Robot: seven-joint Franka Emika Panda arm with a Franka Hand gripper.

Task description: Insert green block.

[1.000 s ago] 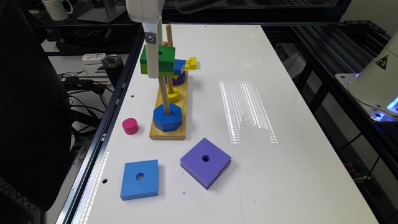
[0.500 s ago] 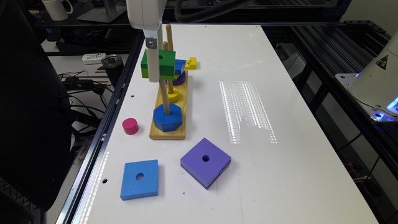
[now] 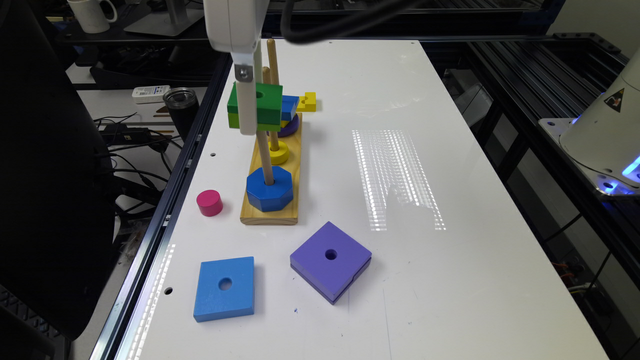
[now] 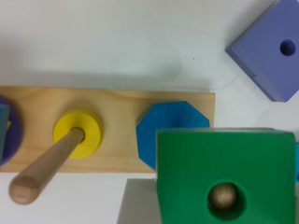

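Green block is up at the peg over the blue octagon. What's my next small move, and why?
Probably lower straight down. In the wrist view the peg tip shows inside the green block's centre hole, slightly off-centre, and the block held by the gripper sits high above the blue octagon.

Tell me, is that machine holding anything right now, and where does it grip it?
Yes: the tool holds the green block by its side faces, up on the peg above the blue octagon.
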